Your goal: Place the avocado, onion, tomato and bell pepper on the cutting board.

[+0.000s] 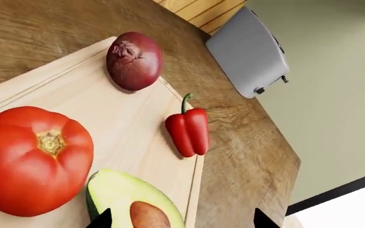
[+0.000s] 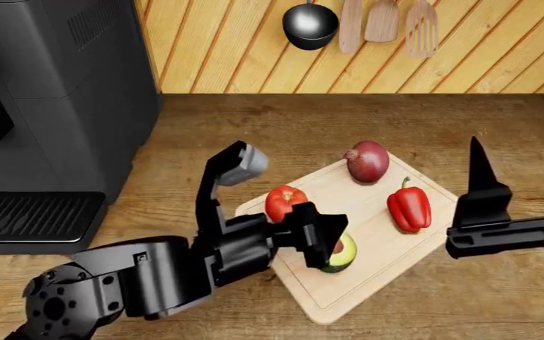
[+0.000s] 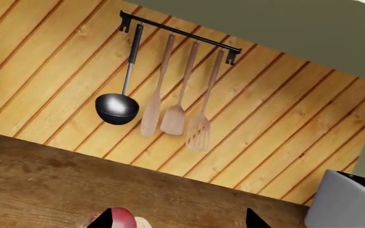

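The cutting board (image 2: 367,265) lies at an angle on the wooden counter (image 2: 282,127), and all four vegetables are on it. The avocado (image 2: 342,253) sits cut face up near the board's middle, with the tomato (image 2: 285,202) just beside it at about ten o'clock, close to the board's near-left edge. The onion (image 2: 367,161) rests at the board's far corner, at twelve o'clock from the avocado, right at the rim. The bell pepper (image 2: 409,208) lies at about two o'clock from the avocado, close to the board's right edge; the left wrist view shows it just inside the groove.

The left gripper (image 2: 324,237) hangs over the avocado and partly hides it in the head view; its fingers (image 1: 102,219) stand apart, clamped on nothing. The right gripper (image 2: 484,202) is off the board at three o'clock, clear of the pepper, one finger pointing up, its fingertips (image 3: 248,219) spread wide and empty.

A black coffee machine (image 2: 50,106) fills the counter at nine o'clock. A grey toaster (image 1: 249,52) stands far off to the right. On the plank wall at twelve o'clock hang a ladle (image 2: 310,25) and wooden spatulas (image 2: 382,21). Bare counter lies open between the board and the wall.
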